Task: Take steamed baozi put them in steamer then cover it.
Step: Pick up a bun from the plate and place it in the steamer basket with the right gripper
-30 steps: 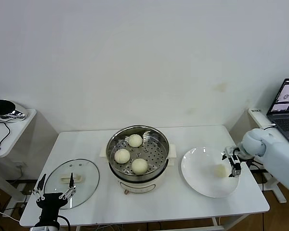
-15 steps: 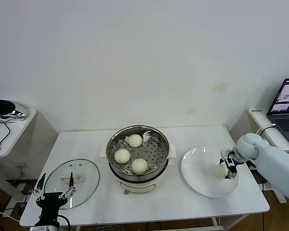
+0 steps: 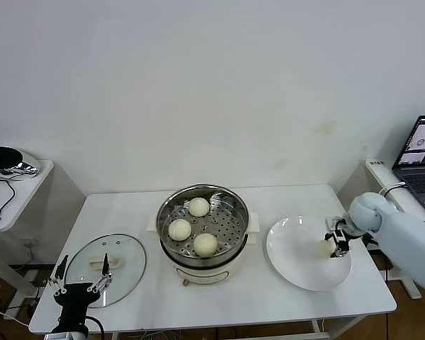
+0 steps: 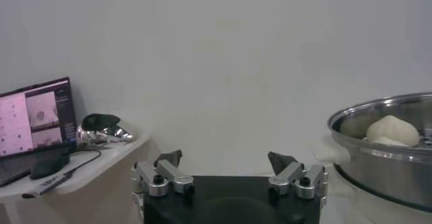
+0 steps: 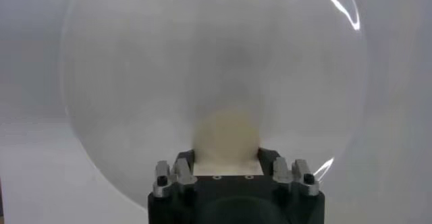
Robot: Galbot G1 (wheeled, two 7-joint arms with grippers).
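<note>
Three cream-white baozi point(image 3: 198, 207) lie on the perforated tray of the steel steamer point(image 3: 235, 212) at the table's middle. A fourth baozi point(image 5: 227, 137) rests on the white plate point(image 3: 297, 262) to the right. My right gripper point(image 3: 336, 241) reaches down onto it, and in the right wrist view the right gripper point(image 5: 227, 156) is closing on the baozi, with a jaw on each side. The glass cover point(image 3: 120, 248) lies flat at the table's left. My left gripper point(image 3: 78, 283) hangs open at the front left corner near the cover, holding nothing; the left wrist view shows this gripper point(image 4: 226, 159) beside the steamer point(image 4: 385, 164).
A laptop point(image 3: 419, 159) stands on a side table beyond the plate on the right. Another small table on the left carries a shiny black-and-chrome object point(image 3: 10, 161) and cables. The plate lies near the table's right edge.
The right gripper's jaws have begun to close on the baozi on the plate, and the wrist shifted slightly over it. The left arm has stayed still.
</note>
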